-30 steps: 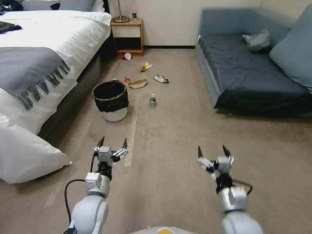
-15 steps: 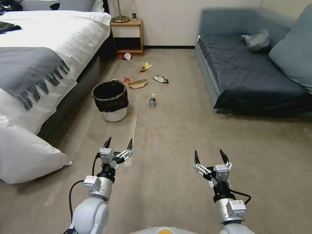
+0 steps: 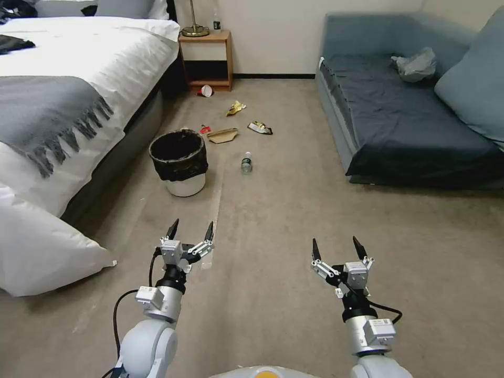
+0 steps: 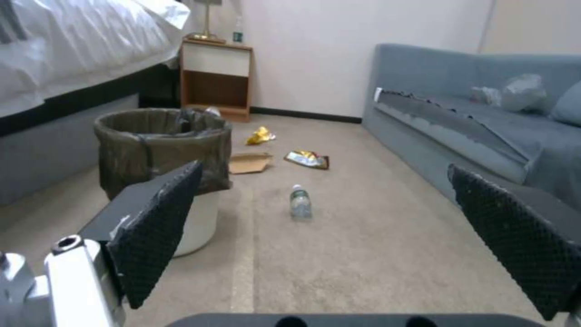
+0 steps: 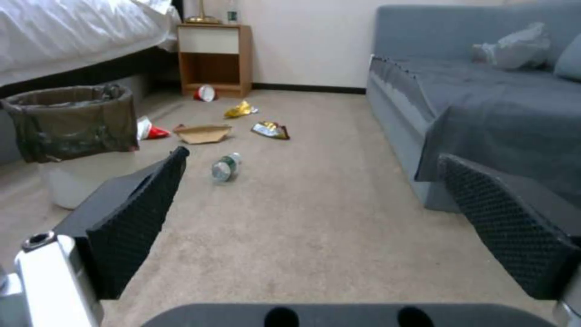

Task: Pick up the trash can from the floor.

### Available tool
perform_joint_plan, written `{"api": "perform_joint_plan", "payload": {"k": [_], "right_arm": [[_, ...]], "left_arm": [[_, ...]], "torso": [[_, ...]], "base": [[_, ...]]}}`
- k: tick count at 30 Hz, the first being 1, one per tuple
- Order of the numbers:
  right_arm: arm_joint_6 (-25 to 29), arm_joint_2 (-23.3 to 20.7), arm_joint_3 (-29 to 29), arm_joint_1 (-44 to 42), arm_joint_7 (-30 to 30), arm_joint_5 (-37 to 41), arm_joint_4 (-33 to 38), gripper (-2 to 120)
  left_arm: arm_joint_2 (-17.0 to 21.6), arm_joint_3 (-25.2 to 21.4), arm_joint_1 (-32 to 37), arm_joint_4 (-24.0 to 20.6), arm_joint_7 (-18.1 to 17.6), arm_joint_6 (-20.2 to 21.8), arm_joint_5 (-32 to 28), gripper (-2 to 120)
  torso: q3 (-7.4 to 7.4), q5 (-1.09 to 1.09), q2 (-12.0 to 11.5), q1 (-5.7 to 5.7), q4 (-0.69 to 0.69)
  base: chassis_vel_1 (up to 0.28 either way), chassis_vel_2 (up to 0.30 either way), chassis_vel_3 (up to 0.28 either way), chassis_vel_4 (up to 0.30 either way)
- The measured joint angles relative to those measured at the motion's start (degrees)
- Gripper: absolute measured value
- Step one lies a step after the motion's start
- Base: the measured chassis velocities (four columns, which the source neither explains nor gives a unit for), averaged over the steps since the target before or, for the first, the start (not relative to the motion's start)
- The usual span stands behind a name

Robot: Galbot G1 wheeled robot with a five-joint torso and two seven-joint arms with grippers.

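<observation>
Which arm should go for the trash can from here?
Left, probably. The left gripper, fingers open, sits almost directly in line with the trash can; the right gripper, also open, is farther across the floor.

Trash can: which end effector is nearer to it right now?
Left. The left end effector hangs open over the floor, short of the trash can and almost in line with it. The right end effector is open too, farther off to the can's right.

Trash can [image 3: 178,161] on floor [image 3: 273,220] — bed [image 3: 68,89] left, sofa [image 3: 415,121] right.
</observation>
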Motion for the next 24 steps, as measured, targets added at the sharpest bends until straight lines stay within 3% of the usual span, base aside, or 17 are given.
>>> {"api": "perform_joint_plan", "payload": {"k": [19,24], "right_arm": [[3.2,0.0,0.4,0.9,-1.4,0.6,-1.3,100],[4.0,0.0,0.7,1.0,-1.9,0.6,-2.2,100]], "left_arm": [[-0.2,-0.2,-0.2,0.4,0.5,-0.2,-0.9,99],[-0.2,-0.2,-0.5,1.5,1.0,-2.8,-1.8,99]], "torso": [[0.01,0.0,0.0,0.0,0.01],[0.0,0.0,0.0,0.0,0.02]], "base": [[0.064,0.066,0.065,0.066],[0.115,0.117,0.118,0.106]]}}
